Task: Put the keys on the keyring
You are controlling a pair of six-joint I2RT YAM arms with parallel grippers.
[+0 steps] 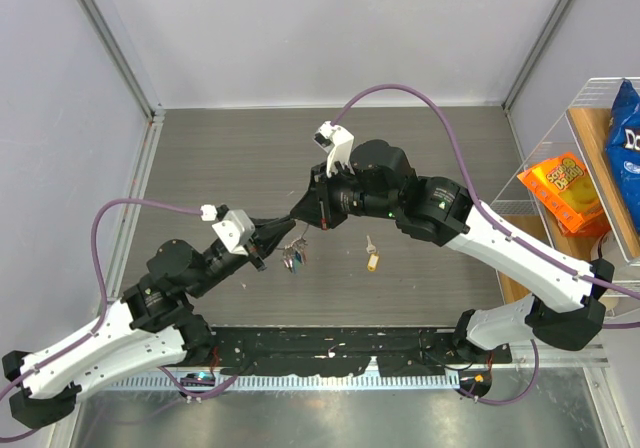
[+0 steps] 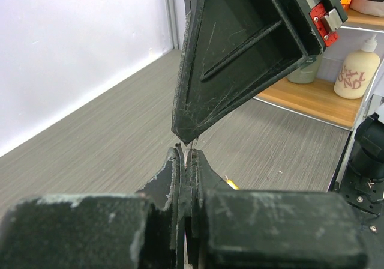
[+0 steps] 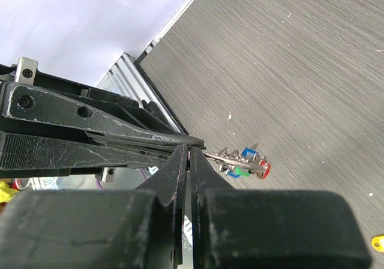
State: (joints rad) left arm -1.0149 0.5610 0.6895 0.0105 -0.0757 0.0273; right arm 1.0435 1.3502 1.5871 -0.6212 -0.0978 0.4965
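The keyring (image 3: pixel 223 157) shows edge-on as a thin silver wire. A bunch of keys (image 3: pixel 247 161) with blue, green and red heads hangs from it high above the table; in the top view the keys (image 1: pixel 296 258) dangle below the two meeting fingertips. My right gripper (image 3: pixel 191 152) is shut on the ring's wire. My left gripper (image 2: pixel 187 151) is shut on a silver sliver of the same ring, tip to tip with the right gripper (image 2: pixel 187 138). A yellow-headed key (image 1: pixel 372 259) lies loose on the table to the right of the bunch.
A wire shelf (image 1: pixel 600 98) at the right edge holds an orange snack packet (image 1: pixel 562 190) and a blue bag (image 1: pixel 624 118). A cream bottle (image 2: pixel 357 74) stands on a wooden shelf board. The metal rail (image 1: pixel 330 373) runs along the near table edge.
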